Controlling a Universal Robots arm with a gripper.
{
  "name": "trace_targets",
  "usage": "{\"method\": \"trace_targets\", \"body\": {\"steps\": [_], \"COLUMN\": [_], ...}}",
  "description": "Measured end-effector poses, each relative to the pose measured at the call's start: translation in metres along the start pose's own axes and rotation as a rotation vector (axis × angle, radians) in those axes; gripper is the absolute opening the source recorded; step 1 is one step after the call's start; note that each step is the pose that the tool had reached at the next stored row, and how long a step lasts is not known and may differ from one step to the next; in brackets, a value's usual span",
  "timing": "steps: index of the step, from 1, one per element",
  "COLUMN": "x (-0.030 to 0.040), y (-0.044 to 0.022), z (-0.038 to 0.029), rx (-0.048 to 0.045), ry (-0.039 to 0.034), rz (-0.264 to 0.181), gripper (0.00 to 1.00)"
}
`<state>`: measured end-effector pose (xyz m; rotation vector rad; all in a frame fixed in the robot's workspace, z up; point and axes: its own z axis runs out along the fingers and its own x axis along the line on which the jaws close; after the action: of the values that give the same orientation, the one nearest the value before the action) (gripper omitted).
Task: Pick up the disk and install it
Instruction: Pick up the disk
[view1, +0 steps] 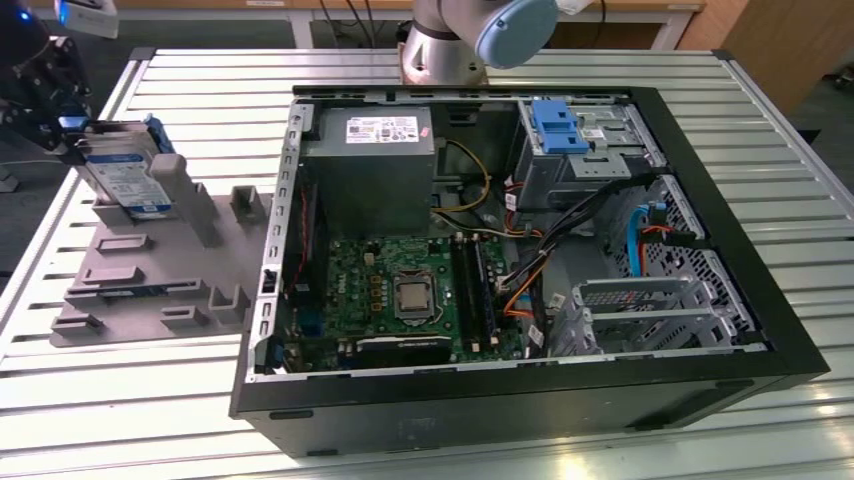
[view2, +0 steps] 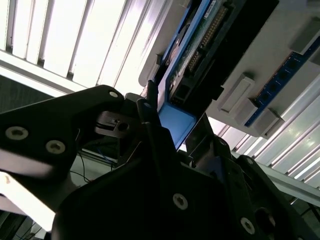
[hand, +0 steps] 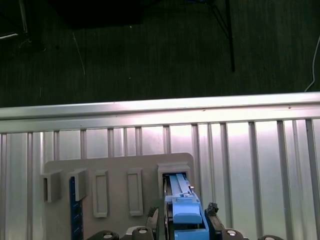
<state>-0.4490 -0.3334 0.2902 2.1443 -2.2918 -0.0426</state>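
The disk (view1: 127, 178) stands on edge in a slot at the far end of the grey fixture block (view1: 147, 275), on the exterior view's left; its silver body, white-and-blue label and blue bracket show. My gripper (view1: 74, 130) is at the disk's upper end, part open around its blue bracket. In the first wrist view the bracket (hand: 182, 210) sits between the two fingers (hand: 212, 216) above the fixture slot. In the second wrist view the disk's circuit-board side (view2: 197, 50) and blue bracket tab (view2: 175, 122) lie close against the gripper (view2: 172, 127).
An open black computer case (view1: 787, 345) lies on the slatted metal table (view1: 120, 400) to the exterior view's right of the fixture. Inside are a motherboard (view1: 400, 290), a power supply (view1: 374, 165), a drive bay with a blue bracket (view1: 554, 125) and a metal cage (view1: 654, 310).
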Motion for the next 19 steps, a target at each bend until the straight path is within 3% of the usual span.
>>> {"method": "trace_targets", "body": {"steps": [6, 7, 14, 19], "x": [0.0, 0.0, 0.0, 0.0001], "y": [0.0, 0.0, 0.0, -0.0001], "z": [0.0018, 0.002, 0.0025, 0.0031], "rx": [-0.0001, -0.0001, -0.0001, -0.001], "ry": [0.0001, 0.0001, 0.0001, 0.0013], "rz": [0.0, 0.0, -0.001, -0.052], "gripper": [0.47, 0.4, 0.37, 0.37]}}
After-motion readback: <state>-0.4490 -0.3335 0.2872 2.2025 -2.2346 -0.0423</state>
